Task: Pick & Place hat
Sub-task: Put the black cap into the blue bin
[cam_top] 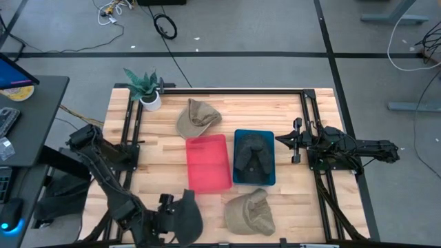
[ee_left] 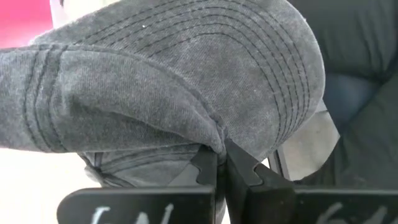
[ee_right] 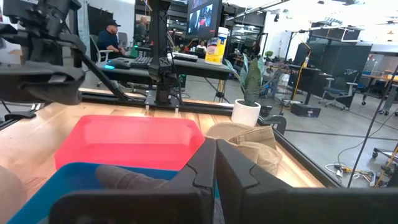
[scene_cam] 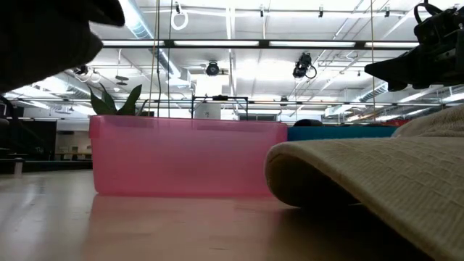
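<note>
My left gripper (cam_top: 167, 215) is at the table's near edge, left of centre, shut on a dark grey hat (cam_top: 185, 216). In the left wrist view the hat (ee_left: 174, 81) fills the picture, stitched brim up. The low view shows it as a dark mass (scene_cam: 43, 36) at the top left. A pink bin (cam_top: 208, 162) stands mid-table. Beside it, a blue bin (cam_top: 253, 180) holds another dark hat (cam_top: 252, 154). My right gripper (ee_right: 216, 163) waits shut at the table's right side (cam_top: 289, 140), touching nothing. My left gripper pinches the dark grey hat's edge (ee_left: 214, 142) between its two fingers (ee_left: 245, 169), where the stitched brim meets the crown. The fingers slant downward from the near left. The hat spreads out beyond the fingertips, and in the low view it is off the table.
A tan hat (cam_top: 249, 212) lies on the table near the front edge, right of the held hat, and looms large in the low view (scene_cam: 377, 174). Another tan hat (cam_top: 198, 118) lies farther back, and a potted plant (cam_top: 148, 91) stands at the far left corner.
</note>
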